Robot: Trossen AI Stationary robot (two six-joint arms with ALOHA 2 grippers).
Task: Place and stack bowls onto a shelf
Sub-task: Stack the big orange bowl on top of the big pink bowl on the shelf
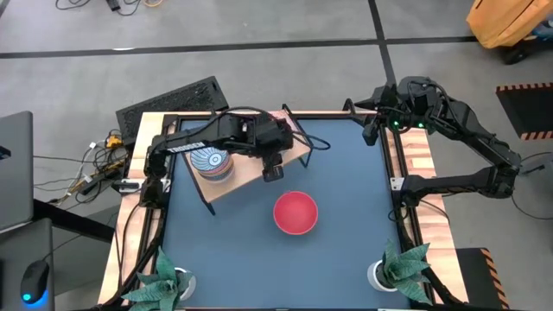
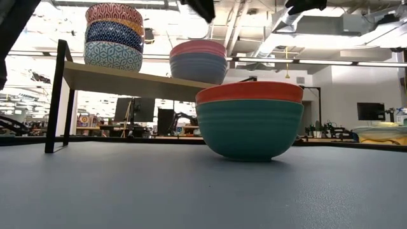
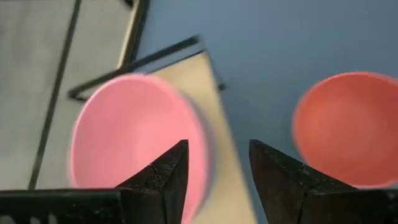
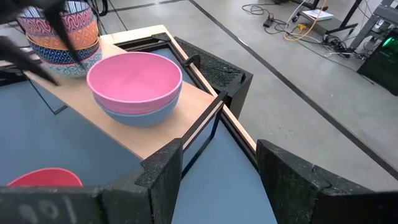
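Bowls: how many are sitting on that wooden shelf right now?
6: four stacked bowls at one end of the shelf, and a pink bowl nested in a light blue bowl beside them. More could hide inside the stacks.

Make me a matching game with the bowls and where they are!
Things:
1. pink round bowl
2. tall stack of patterned bowls
3. red-and-green round bowl
4. potted green plant

Places:
A. on the dark blue tabletop, in front of the shelf
B. table corner
C. on the wooden shelf, under the left gripper
D. shelf's far end

Pairs: 1-C, 2-D, 3-A, 4-B
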